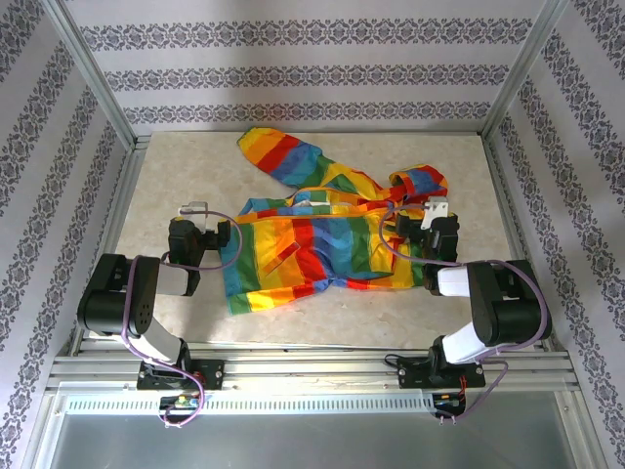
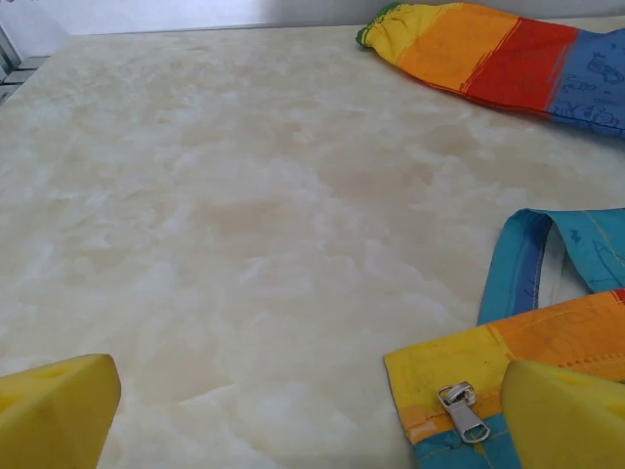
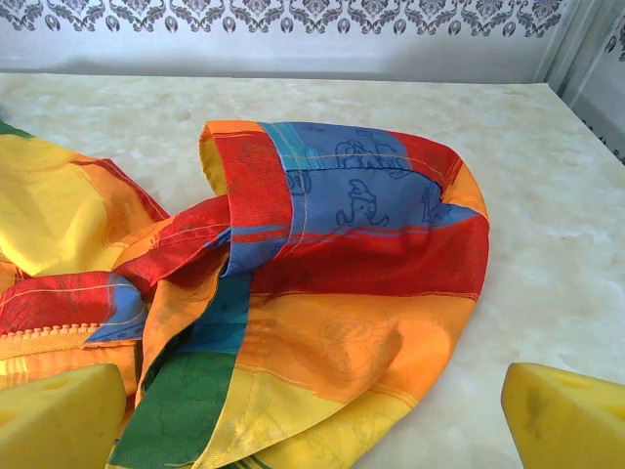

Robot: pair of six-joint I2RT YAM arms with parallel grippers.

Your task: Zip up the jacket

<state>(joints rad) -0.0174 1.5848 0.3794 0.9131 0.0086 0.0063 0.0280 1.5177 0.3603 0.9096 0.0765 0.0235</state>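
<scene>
The jacket (image 1: 312,244) looks thin, light and limp. It will likely bunch and slide on the smooth surface (image 1: 176,166), so one side should pin the hem while the other takes the small metal pull (image 2: 462,410). Rainbow-striped and hooded, it lies rumpled at the centre of the top view. The left jaws and right jaws gape wide, empty.

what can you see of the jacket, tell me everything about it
The jacket is thin, rainbow-striped fabric in red, orange, yellow, green and blue, lying crumpled on the pale marbled table. One sleeve stretches toward the far edge; the hood bunches at the right end, with faint animal prints on its blue bands. A silver zipper pull sits at a hem corner on the left end. Orange zipper teeth show near the hood.
</scene>
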